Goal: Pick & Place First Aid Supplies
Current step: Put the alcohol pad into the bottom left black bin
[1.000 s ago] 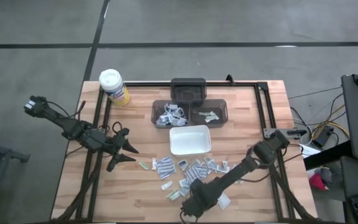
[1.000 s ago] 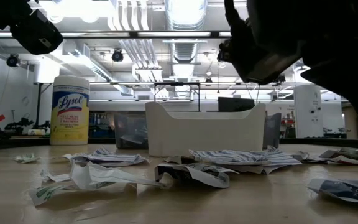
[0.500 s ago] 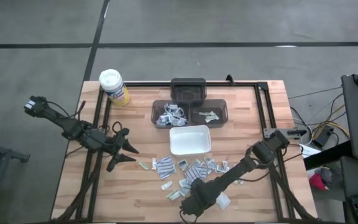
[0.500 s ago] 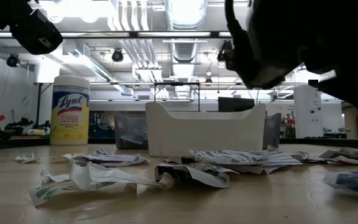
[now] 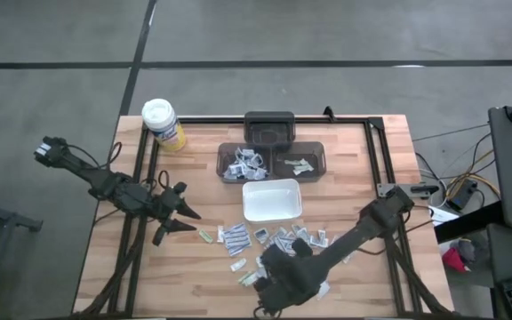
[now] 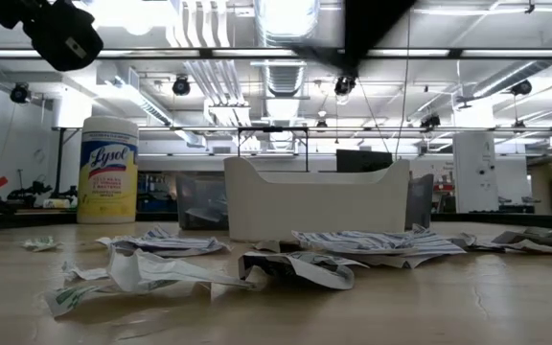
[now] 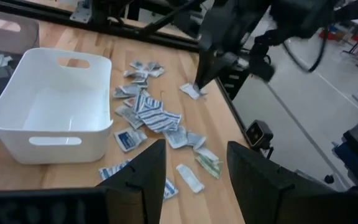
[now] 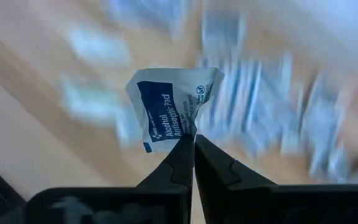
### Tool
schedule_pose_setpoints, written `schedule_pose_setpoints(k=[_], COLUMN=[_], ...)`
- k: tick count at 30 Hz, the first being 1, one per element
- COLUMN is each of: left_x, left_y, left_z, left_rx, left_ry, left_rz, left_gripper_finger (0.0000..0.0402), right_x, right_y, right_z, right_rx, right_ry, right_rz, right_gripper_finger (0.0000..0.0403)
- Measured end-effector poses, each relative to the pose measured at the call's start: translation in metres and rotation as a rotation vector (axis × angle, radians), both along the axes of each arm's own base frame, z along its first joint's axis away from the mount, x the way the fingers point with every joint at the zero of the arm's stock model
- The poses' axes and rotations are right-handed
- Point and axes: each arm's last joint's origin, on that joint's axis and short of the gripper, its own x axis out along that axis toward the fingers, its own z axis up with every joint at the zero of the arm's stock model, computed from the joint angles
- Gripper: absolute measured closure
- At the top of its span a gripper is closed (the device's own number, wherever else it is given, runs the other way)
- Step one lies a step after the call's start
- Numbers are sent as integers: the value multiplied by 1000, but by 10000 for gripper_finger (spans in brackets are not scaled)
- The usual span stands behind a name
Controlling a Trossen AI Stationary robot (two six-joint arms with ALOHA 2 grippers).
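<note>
The right arm reaches in from the right edge of the high view, stretched low and slanting down toward the bottom centre. Its right claw (image 8: 192, 146) is pinched tight on the lower edge of one packet (image 8: 173, 106), a white alcohol pad with a blue panel, which stands up from the fingertips above the surface. In the high view that claw (image 5: 269, 260) sits over the lower end of the loose packets (image 5: 278, 238), which lie scattered on the wooden surface (image 5: 372, 151) just below the white tray (image 5: 272, 199), in the middle of the frame.

The left arm comes in from the left edge of the high view, bent at the elbow, with its left claw (image 5: 174, 216) in the centre left, well apart from the pile. Its two fingers (image 7: 138, 180) are spread wide with nothing between them, pointing toward the tray and the packets.

Behind the tray, toward the top of the high view, are two dark bins (image 5: 274, 161); the left one holds more packets (image 5: 244, 164), the right one a few greenish ones (image 5: 297, 164). A yellow canister (image 5: 163, 124) with a white lid stands in the upper left corner of the surface. In the low view the packets lie crumpled in front of the tray.
</note>
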Motion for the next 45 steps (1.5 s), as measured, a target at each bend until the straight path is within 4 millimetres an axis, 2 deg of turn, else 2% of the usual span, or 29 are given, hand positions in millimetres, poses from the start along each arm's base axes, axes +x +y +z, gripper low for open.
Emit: schedule_pose_setpoints(k=[6,11,18,24,27,32,45], left_x=[3,8,16,21,23,28,46], left_y=[-2,-4,-6,-2,-2,-4,-5], left_z=[2,6,13,18,20,17,12], left_rx=[-15,-30,53,136,142,171,202], left_ry=[-27,-67,-182,-256,-284,-268,-275], left_rz=[1,1,71,257,282,320,429], left_gripper_finger=[239,239,239,239,239,239,239], right_x=[17,35,62,73,76,78,86], right_y=[-6,-21,-58,-81,-90,-98,-104], right_z=[38,56,62,63,63,65,69], right_rx=[-262,-395,-463,-499,-517,-584,-605], right_ry=[-319,-435,-450,-421,-414,-420,-433], right_rz=[36,39,30,17,3,-34,-11], right_gripper_finger=[394,394,394,394,394,394,394])
